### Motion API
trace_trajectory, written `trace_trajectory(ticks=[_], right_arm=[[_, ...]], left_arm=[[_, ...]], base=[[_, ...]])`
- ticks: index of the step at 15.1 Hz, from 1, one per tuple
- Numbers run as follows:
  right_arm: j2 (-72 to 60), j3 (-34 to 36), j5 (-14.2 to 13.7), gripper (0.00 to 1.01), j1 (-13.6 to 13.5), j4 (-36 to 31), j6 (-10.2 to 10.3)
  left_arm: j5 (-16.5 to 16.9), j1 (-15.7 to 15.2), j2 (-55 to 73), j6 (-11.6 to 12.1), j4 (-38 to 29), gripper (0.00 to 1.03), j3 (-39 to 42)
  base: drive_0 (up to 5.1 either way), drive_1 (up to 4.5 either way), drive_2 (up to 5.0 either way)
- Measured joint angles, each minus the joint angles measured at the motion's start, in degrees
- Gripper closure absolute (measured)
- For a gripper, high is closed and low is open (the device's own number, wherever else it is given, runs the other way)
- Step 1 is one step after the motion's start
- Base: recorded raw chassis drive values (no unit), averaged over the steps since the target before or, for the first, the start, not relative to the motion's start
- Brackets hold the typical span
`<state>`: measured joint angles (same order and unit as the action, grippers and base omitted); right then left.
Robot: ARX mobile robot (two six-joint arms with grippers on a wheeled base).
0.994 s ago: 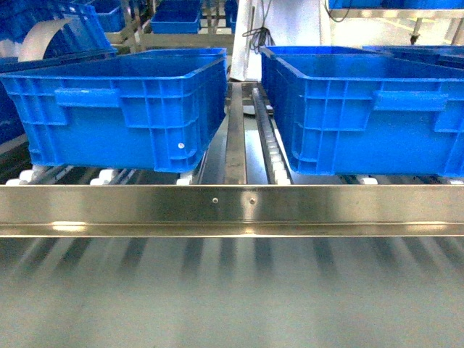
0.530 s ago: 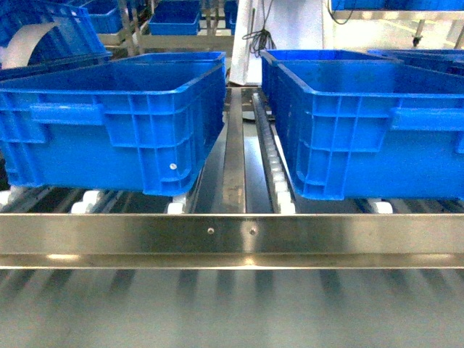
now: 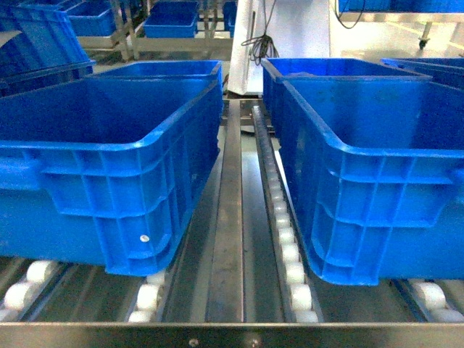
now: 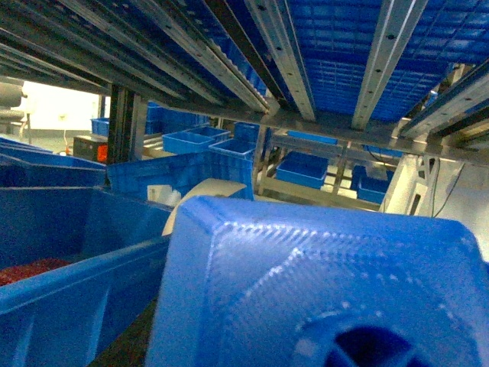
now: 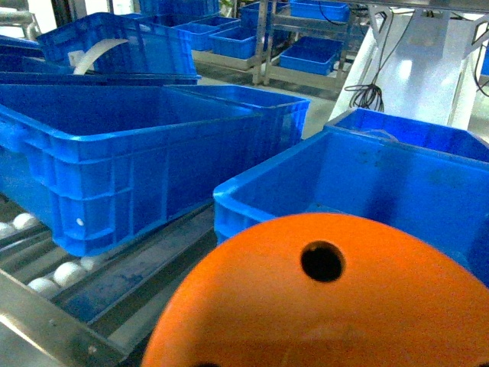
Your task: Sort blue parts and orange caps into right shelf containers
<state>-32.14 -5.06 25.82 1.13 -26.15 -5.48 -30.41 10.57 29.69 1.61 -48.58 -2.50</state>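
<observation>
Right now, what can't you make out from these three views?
- Left gripper: left wrist view, a blue part up against the lens fills the lower frame; jaws hidden.
- Right gripper: right wrist view, an orange cap blocks it the same way.
- Head view: neither arm in frame; shelf front rail cut by the bottom edge.
- Floors of left crate and right crate: dark, mostly hidden by their near walls.

Left wrist view: blue casing [image 4: 321, 283], rounded corners, fine woven surface texture, spoked round recess at its lower edge. Right wrist view: smooth orange domed casing [image 5: 306, 313], one dark round hole.
</observation>
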Motion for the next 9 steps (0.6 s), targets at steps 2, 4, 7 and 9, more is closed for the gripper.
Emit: trace_trajectory(ticks=[2,4,7,9], right_arm=[[0.0,0.0,0.0,0.59,0.0,0.0,0.0],[0.0,0.0,0.0,0.59,0.0,0.0,0.0],[0.0,0.0,0.0,0.59,0.0,0.0,0.0],[0.0,0.0,0.0,0.59,0.0,0.0,0.0]], left_arm=[[0.0,0.0,0.2,0.0,0.2,0.57,0.0],[0.0,0.0,0.3,0.0,0.2,0.57,0.0],[0.0,0.0,0.2,0.0,0.1,0.57,0.0],[0.0,0.0,0.2,0.0,0.1,0.57,0.0]], base=[[0.0,0.0,0.0],[0.0,0.0,0.0],[0.0,0.0,0.0],[0.0,0.0,0.0]])
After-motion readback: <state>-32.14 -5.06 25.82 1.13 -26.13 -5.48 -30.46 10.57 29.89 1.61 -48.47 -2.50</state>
